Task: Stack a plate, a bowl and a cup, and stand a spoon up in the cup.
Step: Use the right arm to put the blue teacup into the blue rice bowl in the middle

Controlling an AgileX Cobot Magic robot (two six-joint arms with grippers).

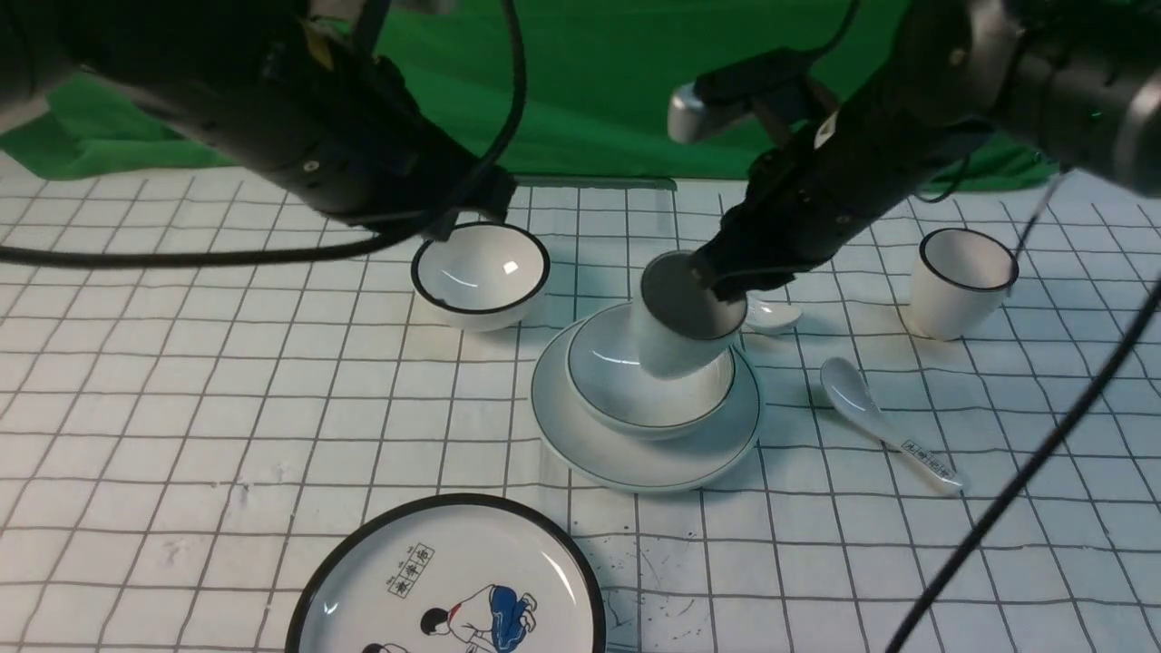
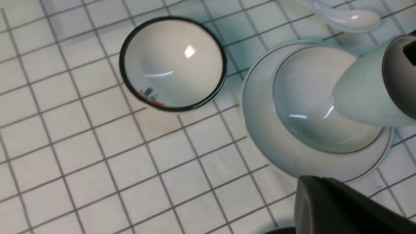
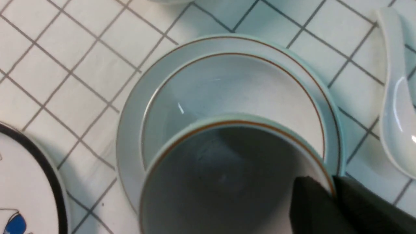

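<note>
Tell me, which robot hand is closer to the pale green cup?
Right. The right hand pinches the rim of the pale cup over the pale bowl; the left hand hangs apart, by the black-rimmed bowl.

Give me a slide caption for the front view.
Right gripper holds squat pale celadon cup tilted over shallow celadon bowl stacked on plain round plate.

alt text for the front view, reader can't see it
The right gripper holds the pale cup tilted over the bowl, which sits on the plate. The plain spoon lies just behind them, not yet in the cup.
</note>
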